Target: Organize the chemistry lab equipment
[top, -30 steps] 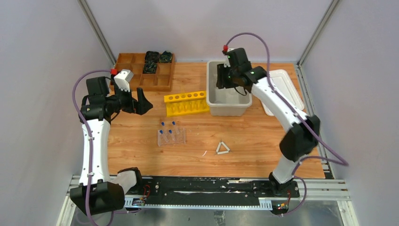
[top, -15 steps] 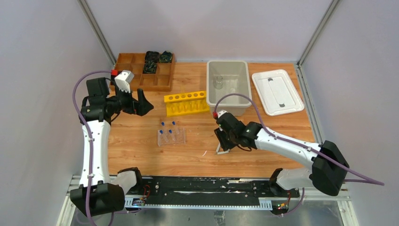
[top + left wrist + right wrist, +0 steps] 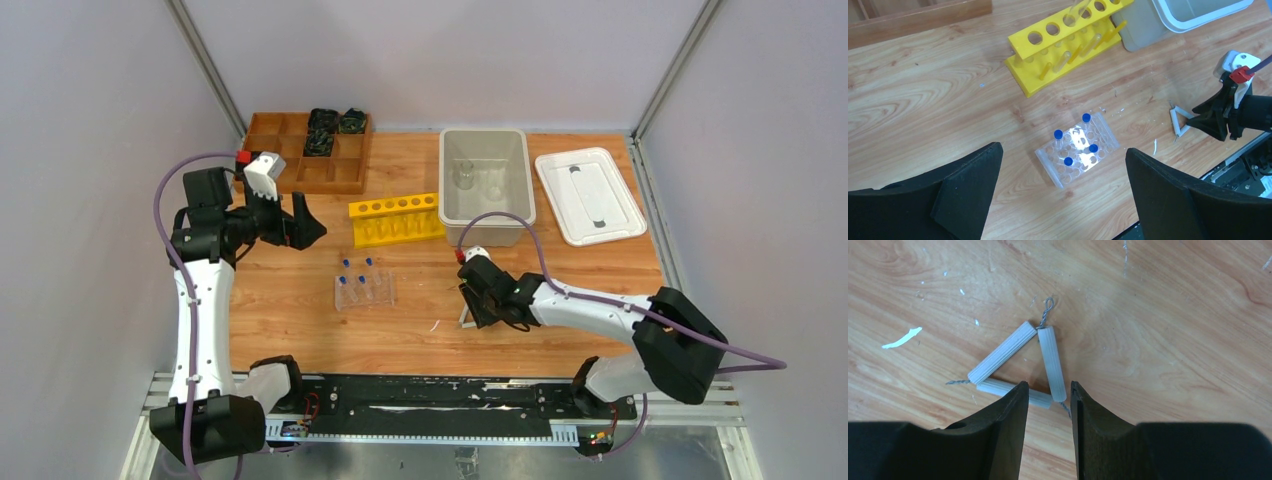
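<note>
White triangle frame (image 3: 1002, 352) lies flat, one corner between the half-open, empty right tool (image 3: 1049, 387): a skewed pinch could flick it across the worktop (image 3: 1173, 315).

Tabletop (image 3: 300, 335): light wood planks, visible grain, small white flecks. Walls (image 3: 420, 60): plain pale grey panels on three sides. Corner posts (image 3: 205, 65): slanting aluminium struts. Near edge: black rail (image 3: 430, 392) on aluminium framing. Light: even, soft.

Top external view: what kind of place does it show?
Probably a robot test cell staged as a chemistry bench: grey walls enclose a wooden table with a yellow test-tube rack and a clear rack holding blue-capped tubes.
</note>
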